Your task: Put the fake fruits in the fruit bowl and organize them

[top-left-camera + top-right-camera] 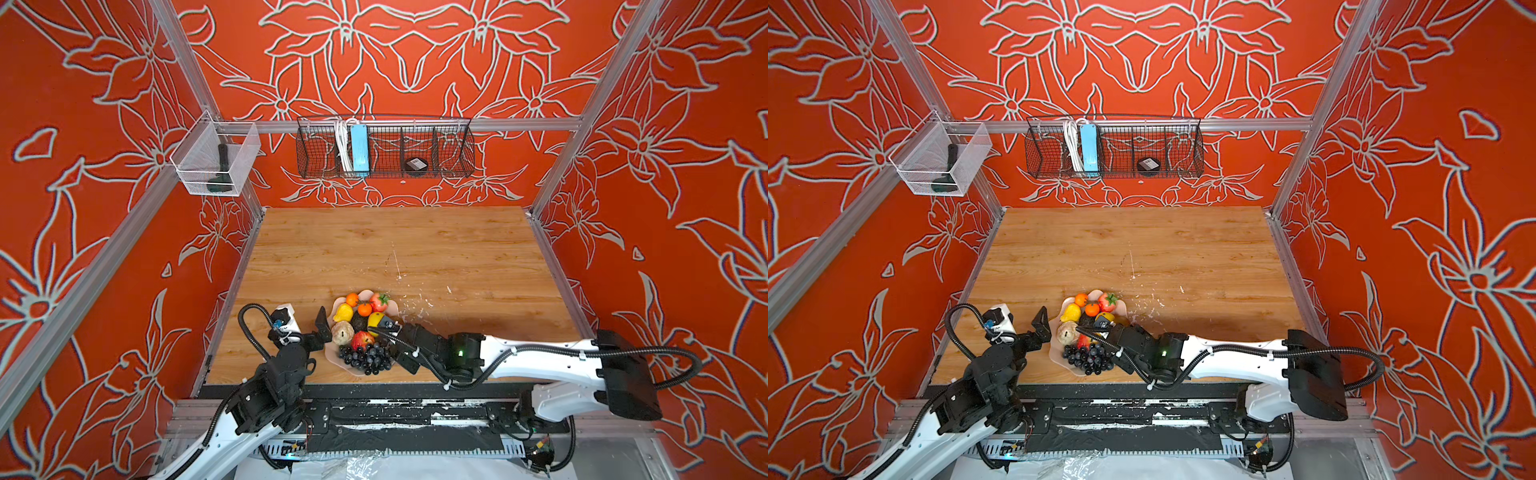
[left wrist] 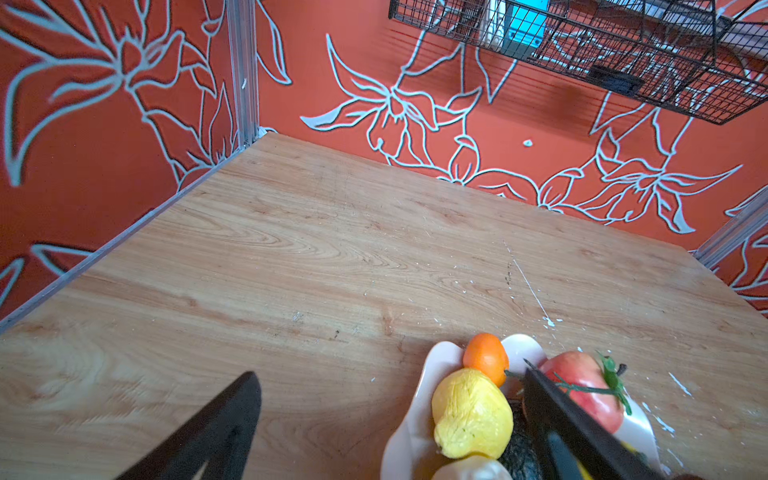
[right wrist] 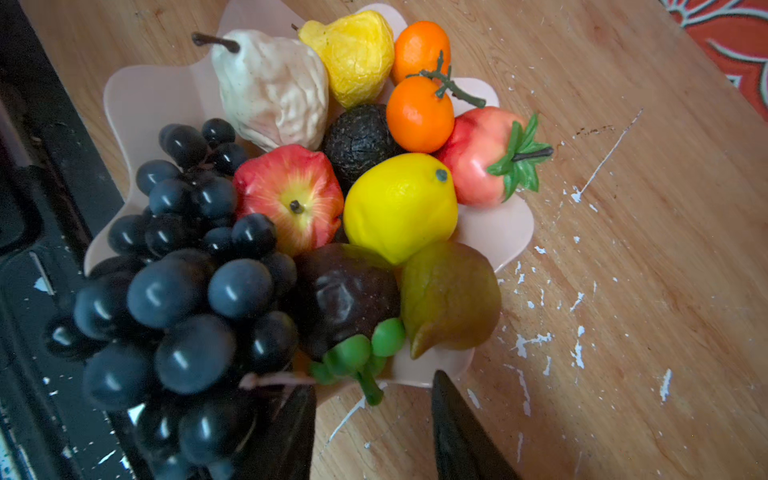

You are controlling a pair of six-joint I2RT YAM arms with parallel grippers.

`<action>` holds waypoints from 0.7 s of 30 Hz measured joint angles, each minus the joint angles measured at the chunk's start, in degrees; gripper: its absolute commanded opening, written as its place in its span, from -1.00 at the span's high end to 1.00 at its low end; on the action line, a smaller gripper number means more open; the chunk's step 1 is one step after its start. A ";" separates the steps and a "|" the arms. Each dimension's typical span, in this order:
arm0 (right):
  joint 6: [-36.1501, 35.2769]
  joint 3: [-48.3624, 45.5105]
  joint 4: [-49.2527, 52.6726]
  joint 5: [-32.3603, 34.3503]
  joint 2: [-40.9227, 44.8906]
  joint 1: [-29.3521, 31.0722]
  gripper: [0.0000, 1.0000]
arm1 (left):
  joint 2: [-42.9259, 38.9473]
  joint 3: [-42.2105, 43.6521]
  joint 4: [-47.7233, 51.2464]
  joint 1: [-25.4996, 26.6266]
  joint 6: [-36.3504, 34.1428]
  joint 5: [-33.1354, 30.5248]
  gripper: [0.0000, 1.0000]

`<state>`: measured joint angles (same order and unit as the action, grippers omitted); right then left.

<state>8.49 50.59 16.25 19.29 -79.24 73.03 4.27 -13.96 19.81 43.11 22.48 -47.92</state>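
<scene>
The pale pink scalloped fruit bowl [image 1: 332,355] [image 3: 137,91] sits near the table's front edge, piled with fake fruits. In it lie a dark grape bunch [image 3: 178,291], red apple [image 3: 291,195], lemon [image 3: 399,203], mangosteen [image 3: 345,291], avocado [image 3: 357,141], beige pear [image 3: 270,91] and two oranges [image 3: 419,112]. My right gripper [image 3: 374,384] [image 1: 386,328] is open at the bowl's right rim. Nothing is between its fingers, and the mangosteen's green stem lies just ahead. My left gripper [image 2: 388,370] [image 1: 321,322] stands wide open and empty at the bowl's left rim.
The wooden table [image 1: 395,257] stretches behind the bowl, flecked with white paint to its right. A black rail [image 1: 374,390] runs along the front edge. High on the back wall hangs a black wire basket [image 1: 384,147], and on the left wall a clear mesh bin [image 1: 216,160].
</scene>
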 measured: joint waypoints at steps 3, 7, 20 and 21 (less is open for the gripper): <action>0.52 0.00 1.05 0.79 0.00 -0.90 0.05 | 0.11 0.00 -0.04 0.00 0.00 0.07 -0.96; 1.14 0.00 1.70 1.55 0.09 -2.54 0.02 | 0.11 0.00 -0.04 0.00 0.00 0.11 -0.96; -0.07 -0.74 4.48 3.67 11.67 -10.73 -0.26 | 6.21 0.00 -7.17 -0.04 -2.62 1.38 -0.97; -0.57 -0.94 4.35 4.26 13.53 -12.50 -0.27 | 8.31 -0.13 -8.87 -0.07 -3.37 1.31 -0.96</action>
<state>7.92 49.65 20.60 23.55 -65.71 60.53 12.58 -14.09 10.94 43.05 19.11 -46.61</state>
